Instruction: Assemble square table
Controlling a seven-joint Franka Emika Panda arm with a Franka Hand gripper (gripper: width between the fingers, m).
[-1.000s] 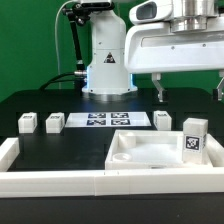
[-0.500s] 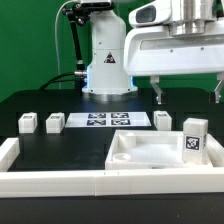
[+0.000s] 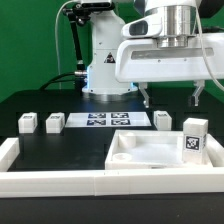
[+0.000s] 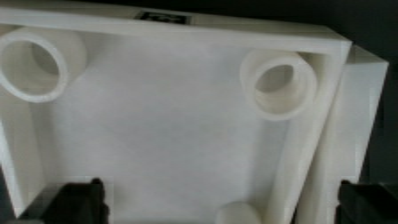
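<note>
The gripper (image 3: 172,97) hangs in the upper right of the exterior view, its two pale fingers (image 3: 147,97) pointing straight down and spread wide apart with nothing between them: it is released and grasps nothing. The fingertips stand clear above the tabletop, touching no part. The wrist is vertical, its broad white housing level over the fingers, and the arm (image 3: 165,20) rises out of the top of the frame. The white base (image 3: 104,62) stands behind, at upper centre, with a black cable at its left

In the wrist view the gripper (image 4: 222,200) looks straight down on the slab (image 4: 160,130), both fingertips (image 4: 80,198) dark and blurred, set well apart over the white surface. Two round sockets (image 4: 281,80) show in the slab's corners inside its raised rim, and a tag (image 4: 164,15) sits on one edge

In the exterior view the slab (image 3: 135,158) lies flat at lower right, under the gripper. One leg (image 3: 194,139) stands upright at its right corner, tag facing the camera; whether it is on the slab or just beside it I cannot tell. Three smaller legs stand on the black table (image 3: 60,145) behind: two (image 3: 28,122) close together at middle left, one (image 3: 162,119) at middle right. The marker board (image 3: 105,121) lies flat between them. White bars (image 3: 50,181) run along the front and left edges
</note>
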